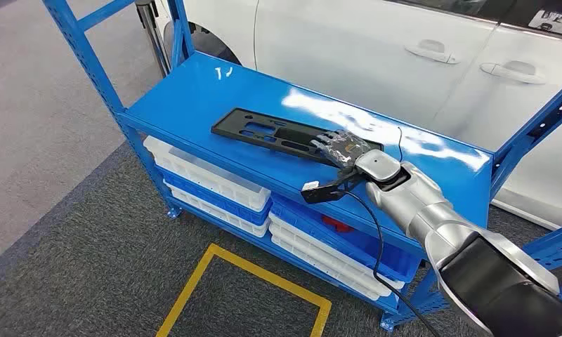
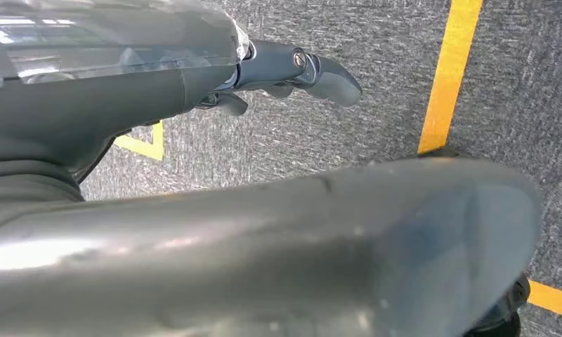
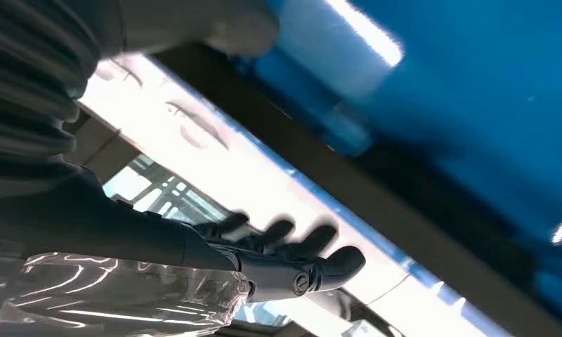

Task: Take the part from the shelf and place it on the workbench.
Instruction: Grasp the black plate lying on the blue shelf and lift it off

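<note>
Looking from head cam: my right arm reaches in from lower right of the frame to the blue shelf (image 1: 194, 98).
Part: flat black part (image 1: 264, 131) lies on the top deck of the shelf, centre of frame.
Part axis: long axis runs from centre-left toward centre-right, tilting slightly down to the right; left end sits near the middle of the deck, right end goes under my hand.
Right hand: right hand (image 1: 341, 147) is over the part's right end, fingers (image 3: 313, 242) stretched out and a little apart in the wrist view; I cannot tell if it touches or grips the part.
Left hand: left hand (image 2: 292, 74) hangs over grey carpet (image 2: 334, 133) with yellow floor tape (image 2: 450, 70); fingers look stretched out, nothing in them, as far as I see.
Lower shelf: white and blue bins (image 1: 215, 186) stacked beneath the top deck, lower centre-left.
Background: white car (image 1: 376, 49) fills the upper right, just behind the shelf.
Floor: yellow square outline (image 1: 264, 288) at bottom centre.
</note>
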Controlling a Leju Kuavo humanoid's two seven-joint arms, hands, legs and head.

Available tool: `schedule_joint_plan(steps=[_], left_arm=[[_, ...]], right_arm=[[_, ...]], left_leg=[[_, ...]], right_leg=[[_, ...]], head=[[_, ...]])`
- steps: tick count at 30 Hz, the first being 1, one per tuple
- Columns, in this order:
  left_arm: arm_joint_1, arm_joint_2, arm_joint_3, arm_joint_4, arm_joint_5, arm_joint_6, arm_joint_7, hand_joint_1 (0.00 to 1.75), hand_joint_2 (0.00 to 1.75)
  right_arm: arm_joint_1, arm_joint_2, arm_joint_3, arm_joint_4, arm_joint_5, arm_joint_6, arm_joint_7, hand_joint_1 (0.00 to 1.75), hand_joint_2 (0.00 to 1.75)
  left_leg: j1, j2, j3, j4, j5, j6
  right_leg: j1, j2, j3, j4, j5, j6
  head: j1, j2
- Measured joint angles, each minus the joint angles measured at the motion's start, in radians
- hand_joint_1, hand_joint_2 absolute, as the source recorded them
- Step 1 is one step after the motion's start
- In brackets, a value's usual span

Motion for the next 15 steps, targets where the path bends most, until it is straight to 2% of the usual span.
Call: schedule_joint_plan(steps=[2, 3, 5, 7, 9, 11, 13, 15], left_arm=[[0.0, 0.0, 0.0, 0.0, 0.0, 0.0, -0.001, 0.0, 0.0], [0.0, 0.0, 0.0, 0.0, 0.001, 0.0, -0.001, 0.0, 0.0], [0.0, 0.0, 0.0, 0.0, 0.002, 0.0, -0.003, 0.0, 0.0], [-0.002, -0.001, 0.0, 0.0, 0.002, 0.0, -0.005, 0.0, 0.0], [-0.002, -0.002, 0.001, 0.0, 0.002, 0.0, -0.006, 0.0, 0.0], [-0.002, -0.002, 0.001, 0.0, 0.003, 0.001, -0.007, 0.0, 0.0], [-0.003, -0.002, 0.001, 0.0, 0.003, 0.002, -0.008, 0.0, 0.0], [-0.002, -0.002, 0.001, 0.0, 0.003, 0.002, -0.007, 0.0, 0.0]], right_arm=[[0.001, 0.005, 0.0, 0.003, 0.001, -0.003, -0.004, 1.37, 1.75], [0.001, 0.01, 0.0, 0.005, 0.002, -0.006, -0.007, 1.4, 1.75], [-0.006, 0.02, 0.0, 0.008, 0.005, -0.012, -0.01, 1.47, 1.75], [-0.019, 0.027, 0.0, 0.009, 0.007, -0.014, -0.015, 1.54, 1.75], [-0.026, 0.03, 0.0, 0.009, 0.009, -0.014, -0.022, 1.6, 1.75], [-0.027, 0.03, -0.001, 0.009, 0.011, -0.014, -0.028, 1.61, 1.75], [-0.029, 0.03, -0.001, 0.006, 0.011, -0.014, -0.034, 1.63, 1.75], [-0.03, 0.027, -0.002, 0.004, 0.011, -0.014, -0.039, 1.67, 1.75]], left_leg=[[-0.001, 0.0, 0.0, 0.001, 0.0, 0.0], [-0.001, 0.0, 0.0, 0.001, 0.0, 0.0], [-0.002, -0.001, 0.002, 0.002, 0.0, -0.001], [-0.005, 0.0, 0.0, 0.003, 0.0, -0.008], [-0.005, 0.001, -0.002, 0.001, 0.002, -0.019], [-0.004, 0.001, -0.004, 0.004, -0.002, -0.029], [-0.004, 0.002, -0.028, 0.06, -0.041, -0.037], [-0.002, 0.002, -0.084, 0.19, -0.108, -0.043]], right_leg=[[0.0, 0.0, -0.004, 0.009, 0.009, -0.001], [0.0, 0.0, 0.004, -0.006, 0.027, -0.003], [0.002, 0.0, 0.067, -0.132, 0.093, -0.013], [0.009, 0.0, 0.123, -0.249, 0.131, -0.023], [0.015, 0.0, 0.136, -0.278, 0.132, -0.029], [0.011, -0.001, 0.138, -0.287, 0.138, -0.038], [0.006, -0.005, 0.142, -0.297, 0.145, -0.048], [0.007, -0.007, 0.141, -0.299, 0.146, -0.052]], head=[[0.0, 0.0], [0.0, 0.0], [0.0, 0.0], [0.0, 0.0], [0.0, 0.0], [0.0, 0.0], [0.0, 0.0], [0.0, 0.0]])
